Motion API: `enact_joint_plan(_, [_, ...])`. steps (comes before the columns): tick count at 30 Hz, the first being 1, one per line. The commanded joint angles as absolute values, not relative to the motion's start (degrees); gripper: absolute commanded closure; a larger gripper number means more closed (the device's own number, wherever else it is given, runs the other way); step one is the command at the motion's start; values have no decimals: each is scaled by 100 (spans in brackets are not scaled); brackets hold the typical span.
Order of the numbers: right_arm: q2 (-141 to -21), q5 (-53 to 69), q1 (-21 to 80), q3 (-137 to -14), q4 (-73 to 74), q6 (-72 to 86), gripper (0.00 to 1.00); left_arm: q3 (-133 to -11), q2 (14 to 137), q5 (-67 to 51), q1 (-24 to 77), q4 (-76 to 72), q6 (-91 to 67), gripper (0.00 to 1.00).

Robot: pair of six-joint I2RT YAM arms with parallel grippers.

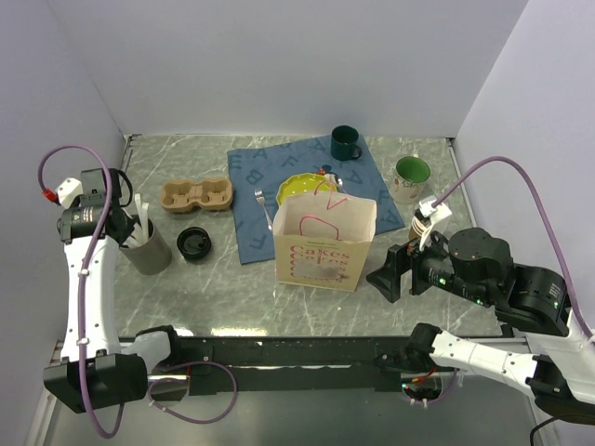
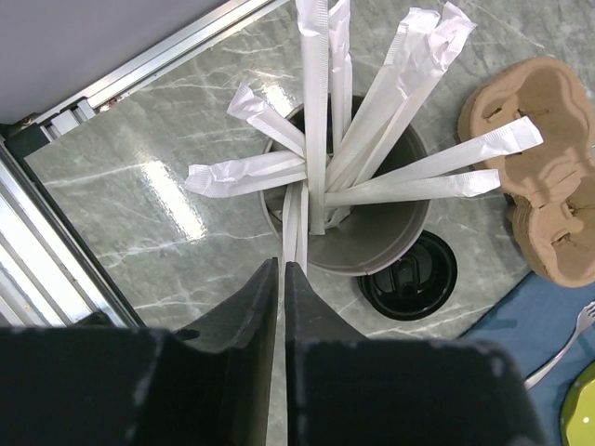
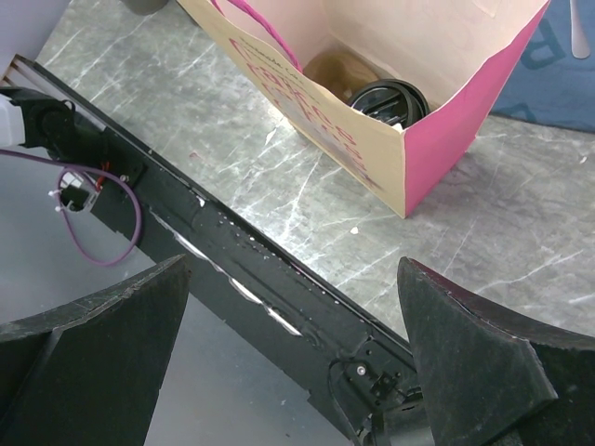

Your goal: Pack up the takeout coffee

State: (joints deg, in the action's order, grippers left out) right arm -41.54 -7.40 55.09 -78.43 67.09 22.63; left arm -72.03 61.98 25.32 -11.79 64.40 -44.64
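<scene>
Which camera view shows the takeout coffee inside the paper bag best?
The right wrist view. It looks down into the open paper bag, where the takeout coffee shows its black lid and part of its brown cup. The top external view shows the bag, but not the cup inside it. The left wrist view shows neither.

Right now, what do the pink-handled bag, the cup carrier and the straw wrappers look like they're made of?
Bag: paper, with a matte cream front, a pink side and sharp folds.
Cup carrier: probably moulded pulp; it is dull brown and rough, with rounded wells.
Straw wrappers: thin white paper with crimped, crinkled ends.
</scene>
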Motion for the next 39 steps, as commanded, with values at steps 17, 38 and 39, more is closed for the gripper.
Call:
enact_joint_plan(17, [-4104,-729,5484,-7971,6627,2145,0,-6846,5985,2373,-1169,6231,-4562,82])
enact_joint_plan(38, [-4104,-887,5484,-8341,6803,1934,0,-9025,5933,2698,-1169,7400,-4184,99])
enact_joint_plan(39, [-4113,-905,5493,-8367,6794,1890,0,-9331,5941,2698,-1169,7574,-4157,99])
